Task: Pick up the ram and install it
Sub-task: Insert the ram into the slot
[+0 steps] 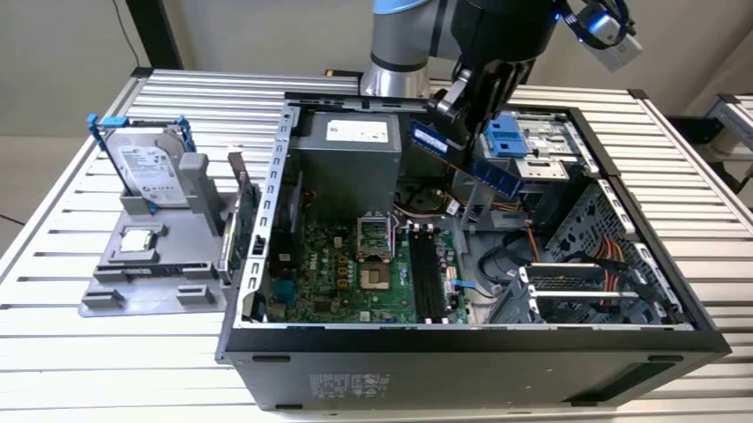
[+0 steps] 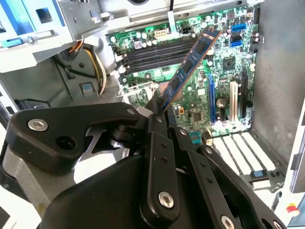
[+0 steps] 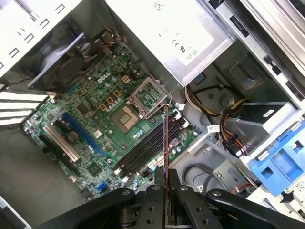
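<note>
In the upper middle of the exterior view, the fingers (image 1: 471,92) pinch the ram (image 1: 495,174) near its middle, holding it in the air above the open computer case (image 1: 279,176). Its long axis slopes down toward the exterior view's right. In both wrist views one end of it points at the green motherboard (image 3: 90,109) and the dark memory slots (image 3: 138,155).

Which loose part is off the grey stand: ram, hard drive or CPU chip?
The ram, clamped in the gripper above the case; drive and chip sit on the stand.
</note>
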You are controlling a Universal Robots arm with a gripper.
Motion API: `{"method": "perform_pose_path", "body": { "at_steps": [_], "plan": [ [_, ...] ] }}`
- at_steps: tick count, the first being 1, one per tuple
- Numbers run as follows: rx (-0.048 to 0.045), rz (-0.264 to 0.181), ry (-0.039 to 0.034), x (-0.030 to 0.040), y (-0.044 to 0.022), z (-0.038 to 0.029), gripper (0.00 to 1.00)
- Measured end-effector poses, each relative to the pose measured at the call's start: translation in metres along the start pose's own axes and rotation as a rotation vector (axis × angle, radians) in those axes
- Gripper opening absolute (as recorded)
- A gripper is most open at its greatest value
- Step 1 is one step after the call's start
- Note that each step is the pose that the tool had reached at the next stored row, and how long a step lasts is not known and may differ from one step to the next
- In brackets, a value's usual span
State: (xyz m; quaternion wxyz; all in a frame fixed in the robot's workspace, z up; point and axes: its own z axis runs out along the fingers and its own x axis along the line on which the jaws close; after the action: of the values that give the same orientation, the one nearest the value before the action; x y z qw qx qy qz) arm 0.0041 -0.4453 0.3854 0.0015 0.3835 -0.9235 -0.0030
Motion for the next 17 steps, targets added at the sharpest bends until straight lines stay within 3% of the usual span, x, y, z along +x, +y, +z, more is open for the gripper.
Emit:
{"method": "perform_pose_path", "body": {
  "at_steps": [17],
  "plan": [
    [-0.0001, 0.106, -0.0008, 0.0000, 0.0000, 0.0001, 0.00]
  ]
}}
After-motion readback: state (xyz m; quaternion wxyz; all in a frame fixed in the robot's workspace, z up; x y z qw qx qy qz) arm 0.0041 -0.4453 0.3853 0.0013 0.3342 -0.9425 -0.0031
